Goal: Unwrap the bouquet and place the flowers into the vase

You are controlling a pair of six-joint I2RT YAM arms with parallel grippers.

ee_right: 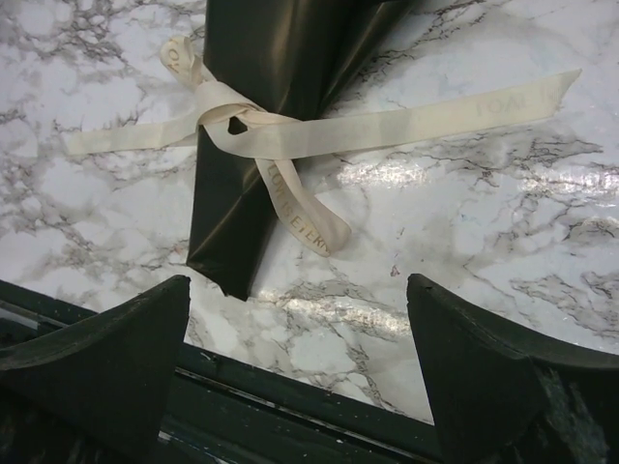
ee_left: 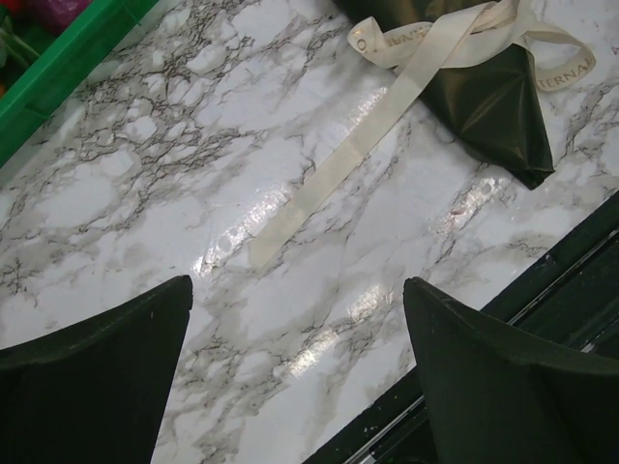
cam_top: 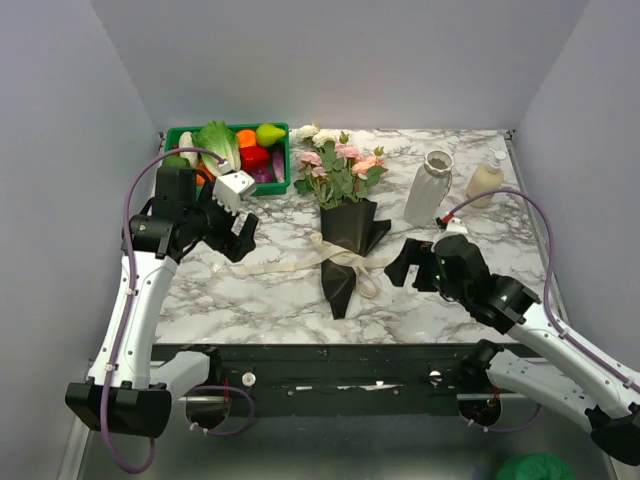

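Marble tabletop [cam_top: 240,295] carries the bouquet [cam_top: 345,215] lying at its centre, blooms toward the far wall and cream ribbon [cam_top: 290,262] knotted round the dark cone, with the vase [cam_top: 428,188] upright near its right side. Left pincer [cam_top: 242,236] and right pincer [cam_top: 408,265] hover on either side, both spread wide and holding nothing. Tugging a ribbon tail unbraced could drag the light cone across the slick marble, perhaps into the vase, rather than loosen the knot.

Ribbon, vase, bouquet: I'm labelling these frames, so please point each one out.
ribbon [ee_right: 435,116]: right wrist view, on the long tail right of the knot.
vase [cam_top: 428,195]: top external view, on its ribbed body.
bouquet [cam_top: 350,230]: top external view, on the dark paper cone.
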